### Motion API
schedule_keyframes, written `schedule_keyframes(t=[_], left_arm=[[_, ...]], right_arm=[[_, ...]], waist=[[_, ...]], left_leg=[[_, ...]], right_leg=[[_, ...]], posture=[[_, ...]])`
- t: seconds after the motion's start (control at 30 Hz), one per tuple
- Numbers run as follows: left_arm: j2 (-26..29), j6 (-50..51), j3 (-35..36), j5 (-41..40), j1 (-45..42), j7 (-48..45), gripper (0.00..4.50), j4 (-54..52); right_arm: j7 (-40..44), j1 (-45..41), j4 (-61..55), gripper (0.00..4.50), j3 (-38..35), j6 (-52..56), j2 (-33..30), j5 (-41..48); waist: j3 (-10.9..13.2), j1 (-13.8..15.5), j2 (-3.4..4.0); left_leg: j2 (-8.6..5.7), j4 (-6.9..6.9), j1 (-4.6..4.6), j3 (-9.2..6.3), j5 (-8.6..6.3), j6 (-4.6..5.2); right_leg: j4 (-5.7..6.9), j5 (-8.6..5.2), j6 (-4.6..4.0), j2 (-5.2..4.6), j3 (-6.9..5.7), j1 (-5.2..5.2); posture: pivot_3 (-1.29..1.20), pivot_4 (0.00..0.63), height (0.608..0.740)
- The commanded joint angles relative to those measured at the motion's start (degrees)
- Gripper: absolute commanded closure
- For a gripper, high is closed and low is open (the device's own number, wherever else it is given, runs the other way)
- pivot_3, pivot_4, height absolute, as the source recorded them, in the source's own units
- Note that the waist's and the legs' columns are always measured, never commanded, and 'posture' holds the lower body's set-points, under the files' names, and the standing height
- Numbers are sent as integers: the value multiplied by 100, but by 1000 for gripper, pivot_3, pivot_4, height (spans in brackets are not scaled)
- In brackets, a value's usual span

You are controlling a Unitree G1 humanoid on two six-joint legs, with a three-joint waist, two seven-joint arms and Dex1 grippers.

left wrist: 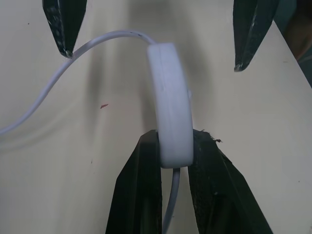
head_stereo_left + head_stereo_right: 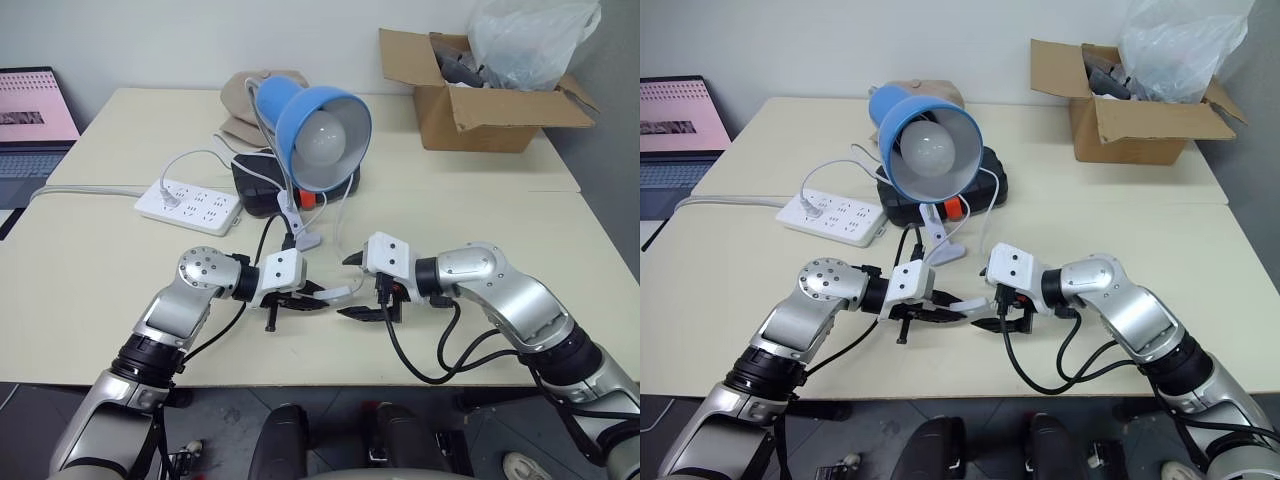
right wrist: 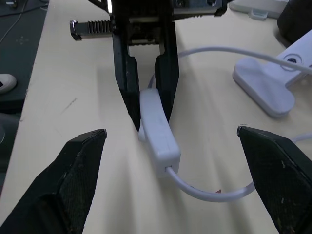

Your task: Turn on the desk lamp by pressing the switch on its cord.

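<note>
White switch [image 3: 157,127] at table's near edge, between my grippers | left gripper [image 2: 318,296] clenched on its end | right gripper [image 2: 352,286] spread wide | next: centre right fingers [image 3: 80,175] over rocker, squeeze squarely | lamp [image 2: 322,125] unlit

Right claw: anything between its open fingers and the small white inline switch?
Only the switch's white cord, over bare cream tabletop. In the right wrist view the right claw stands open around the switch, which the left claw pinches.

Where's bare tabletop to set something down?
Free: the near-left corner in front of the power strip, and the right half between the cardboard box and the right arm. Crowded: the centre, with the lamp, its cord, a white clip, and both grippers at the switch.
</note>
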Motion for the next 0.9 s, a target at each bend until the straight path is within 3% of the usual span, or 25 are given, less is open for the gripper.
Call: schedule_keyframes(t=[0.03,0.17,0.7,0.9], left_arm=[[6,6,-9,-9,-16,40,4093,-252],[-48,5,-32,6,-42,69,4093,-236],[-86,-73,-14,26,-198,62,4093,-37],[-100,-132,4,42,-245,51,4093,24]], right_arm=[[71,-48,-15,0,7,-165,78,-141],[122,-29,40,0,64,-221,145,-251],[383,54,166,3304,187,-578,110,-634],[527,34,257,3992,131,-749,111,-697]], waist=[[0,0,0],[0,0,0],[0,0,0],[0,0,0]], left_leg=[[0,0,0,0,0,0],[0,0,0,0,0,0],[0,1,0,0,0,0],[-1,2,0,0,0,0]], right_leg=[[0,0,0,0,0,0],[0,0,0,0,0,0],[1,0,0,0,-1,0],[1,0,0,1,0,0]], posture=[[0,150,740],[0,150,740],[0,150,740],[0,150,740]])
